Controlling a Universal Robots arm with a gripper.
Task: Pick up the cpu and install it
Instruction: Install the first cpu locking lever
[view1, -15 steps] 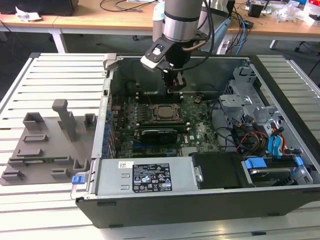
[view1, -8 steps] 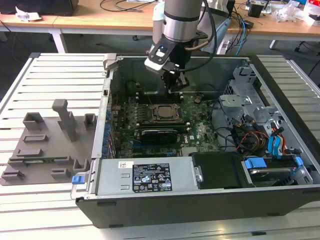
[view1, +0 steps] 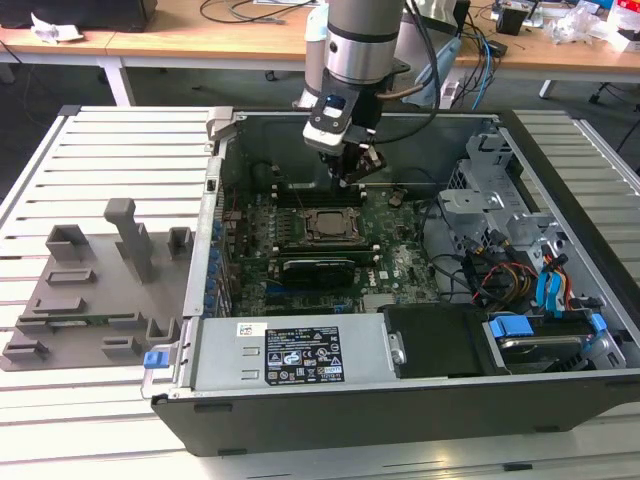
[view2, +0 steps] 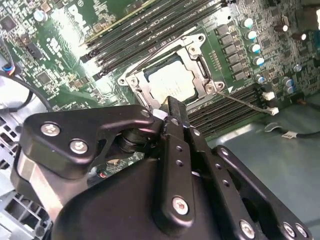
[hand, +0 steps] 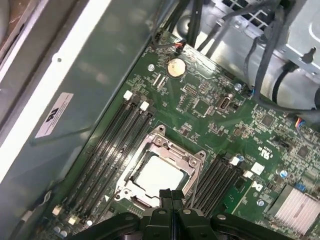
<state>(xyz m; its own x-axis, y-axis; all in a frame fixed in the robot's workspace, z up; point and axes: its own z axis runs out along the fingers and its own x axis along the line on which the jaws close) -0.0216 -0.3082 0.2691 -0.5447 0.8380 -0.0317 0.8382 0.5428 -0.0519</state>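
The cpu (view2: 172, 82) is a pale silvery square lying flat inside the metal socket frame (view2: 200, 65) on the green motherboard; the first wrist view has it too, cpu (hand: 157, 175). My gripper (view1: 350, 180) hangs inside the open computer case, a little above the board and just beyond the socket frame (view1: 325, 225) towards the case's rear wall. In both wrist views its black fingers (hand: 171, 196) are pressed together with nothing between them, and the tips hover near the socket's edge. The socket's thin wire lever (view2: 245, 102) stands out to one side.
Memory slots (hand: 112, 145) flank the socket on both sides. A grey fixture plate with blocks (view1: 100, 290) lies at the exterior view's left, outside the case. The power supply (view1: 300, 355) fills the near side, and a drive cage with cables (view1: 500, 230) sits at the exterior view's right.
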